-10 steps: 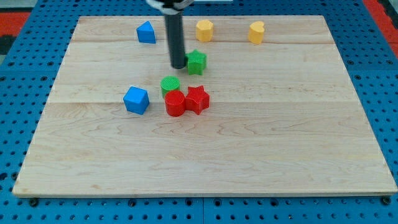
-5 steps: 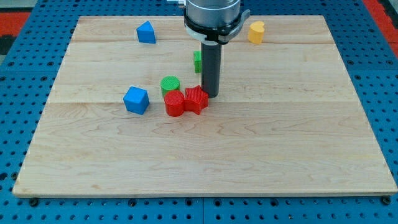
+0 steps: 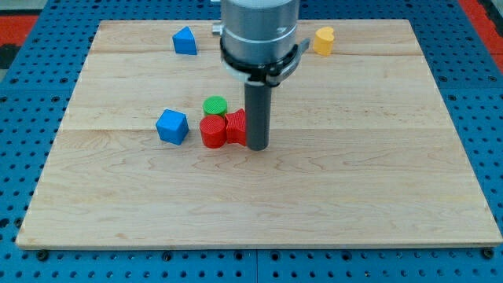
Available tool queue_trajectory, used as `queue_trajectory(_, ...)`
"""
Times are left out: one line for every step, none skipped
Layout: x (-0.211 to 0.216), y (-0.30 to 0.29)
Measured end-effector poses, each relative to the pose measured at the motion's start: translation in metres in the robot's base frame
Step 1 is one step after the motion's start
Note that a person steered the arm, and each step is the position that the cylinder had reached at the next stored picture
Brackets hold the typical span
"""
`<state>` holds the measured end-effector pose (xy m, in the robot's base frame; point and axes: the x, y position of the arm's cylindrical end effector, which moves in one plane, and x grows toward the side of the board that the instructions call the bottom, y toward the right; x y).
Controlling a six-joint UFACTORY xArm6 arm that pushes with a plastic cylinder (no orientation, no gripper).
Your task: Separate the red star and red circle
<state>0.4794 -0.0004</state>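
The red circle [image 3: 212,132] lies near the board's middle, touching the red star [image 3: 235,128] on its right. My tip [image 3: 257,147] stands against the red star's right side and hides part of it. A green circle [image 3: 214,107] sits just above the red circle, touching it.
A blue cube [image 3: 172,126] lies left of the red circle. A blue block [image 3: 185,40] is at the top left and a yellow block [image 3: 323,39] at the top right. The arm's body [image 3: 259,35] hides the top middle of the wooden board [image 3: 354,181].
My tip moved from the green star at the top down to the red star's right side. The red star and red circle slid slightly left.
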Motion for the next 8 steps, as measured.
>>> queue_trajectory(0.005,0.012)
queue_trajectory(-0.012,-0.031)
queue_trajectory(-0.034,-0.023)
queue_trajectory(-0.031,-0.03)
queue_trajectory(-0.026,-0.035)
queue_trajectory(-0.029,-0.057)
queue_trajectory(-0.038,-0.077)
queue_trajectory(-0.088,-0.081)
